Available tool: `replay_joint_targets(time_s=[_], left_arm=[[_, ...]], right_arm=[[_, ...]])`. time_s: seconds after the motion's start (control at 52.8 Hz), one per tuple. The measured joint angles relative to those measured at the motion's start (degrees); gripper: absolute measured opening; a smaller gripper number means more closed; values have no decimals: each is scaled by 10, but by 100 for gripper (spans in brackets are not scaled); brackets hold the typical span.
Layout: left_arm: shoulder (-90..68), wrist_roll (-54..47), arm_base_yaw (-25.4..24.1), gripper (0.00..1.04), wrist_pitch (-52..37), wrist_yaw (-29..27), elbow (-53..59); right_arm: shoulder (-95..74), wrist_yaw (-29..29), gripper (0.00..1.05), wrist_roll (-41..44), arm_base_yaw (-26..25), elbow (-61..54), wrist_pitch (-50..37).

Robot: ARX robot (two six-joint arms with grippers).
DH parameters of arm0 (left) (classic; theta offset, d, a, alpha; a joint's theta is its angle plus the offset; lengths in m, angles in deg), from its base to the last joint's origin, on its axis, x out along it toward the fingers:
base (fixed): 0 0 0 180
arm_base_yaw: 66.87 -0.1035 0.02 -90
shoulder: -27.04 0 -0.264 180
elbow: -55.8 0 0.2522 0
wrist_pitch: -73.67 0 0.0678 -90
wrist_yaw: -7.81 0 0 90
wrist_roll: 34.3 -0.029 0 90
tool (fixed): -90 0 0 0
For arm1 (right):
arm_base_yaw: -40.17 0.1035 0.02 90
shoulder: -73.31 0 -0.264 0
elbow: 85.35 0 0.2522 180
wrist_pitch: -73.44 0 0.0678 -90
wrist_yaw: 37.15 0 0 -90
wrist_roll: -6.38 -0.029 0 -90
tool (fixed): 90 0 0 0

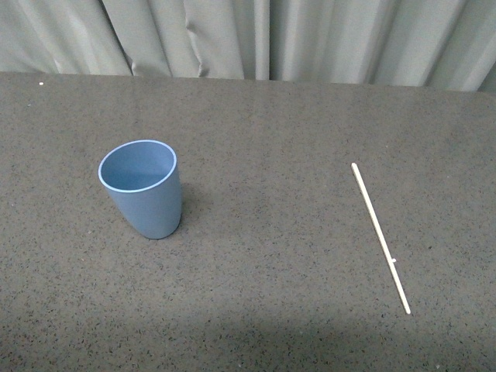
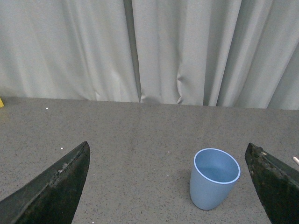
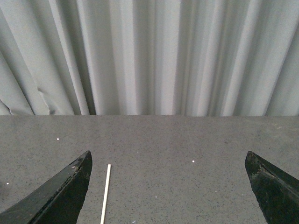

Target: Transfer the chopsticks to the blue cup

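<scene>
The right gripper [image 3: 168,153] has its two dark fingers spread wide with nothing between them. The long, very thin, straight cream-white chopstick [image 3: 105,193] lies flat on the table ahead of and below it, close to the line of one finger and not centred in the gap. The left gripper [image 2: 167,144] is spread just as wide and empty. The light blue matte plastic cup [image 2: 214,179], handleless and tapering to its base, stands upright ahead of it, nearer one finger than the other. In the front view neither arm shows, and the chopstick [image 1: 380,236] and cup [image 1: 143,190] sit well apart. The stick looks light and stiff, but so slim and smooth that it will probably roll or slip away from closing pads. It hugs the surface, so the fingers would have to come right down to the tabletop. A hold near its middle seems safest for balance, though a hold somewhat toward one end would make it easier to tip the other end into the cup. The dark grey speckled table [image 1: 256,310] is flat and matte, and a pale grey pleated curtain [image 1: 310,39] closes off the far edge.
</scene>
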Motion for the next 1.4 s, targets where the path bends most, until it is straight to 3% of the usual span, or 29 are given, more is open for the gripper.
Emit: replay_joint_targets(time_s=[0.55,0.607,0.645,0.72,1.024,1.403], left_arm=[[0,0,0,98,0,0,0],[0,0,0,98,0,0,0],[0,0,0,98,0,-1,0],[0,0,0,98,0,0,0],[0,0,0,98,0,0,0],[0,0,0,98,0,0,0]], right_arm=[[0,0,95,0,0,0,0],[-20,53,95,40,16,14,41],[-56,80,95,76,25,28,63],[-164,61,95,116,25,42,41],[-629,2,95,71,50,175,-88],[-989,-8,95,-2,84,410,-5]])
